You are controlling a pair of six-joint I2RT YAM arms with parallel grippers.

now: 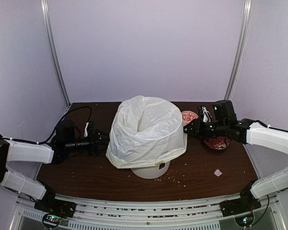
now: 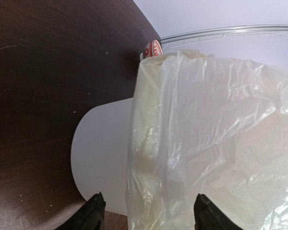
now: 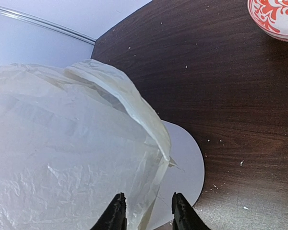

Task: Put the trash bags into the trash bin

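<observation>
Since the left gripper (image 2: 149, 213) sits at the left flank of the trash bin (image 1: 151, 171) with its jaws spread wide and nothing clamped, the hem of the trash bags (image 1: 144, 132) merely hanging between the fingertips, I see the first risk there. Closing from this spot could nip only loose film, or shove the light bin to the right. At mid-table the bag is draped over the bin, mouth open upward, its skirt covering most of the wall so that only the base shows. On the right, the right gripper (image 3: 146, 213) has its jaws narrow with the bag's edge between them; I cannot tell whether they actually pinch it. A hard pull there could tear the thin plastic or tip the bin — and that arm hangs just over the red-patterned bowls (image 1: 189, 116), which a careless swing could knock.
</observation>
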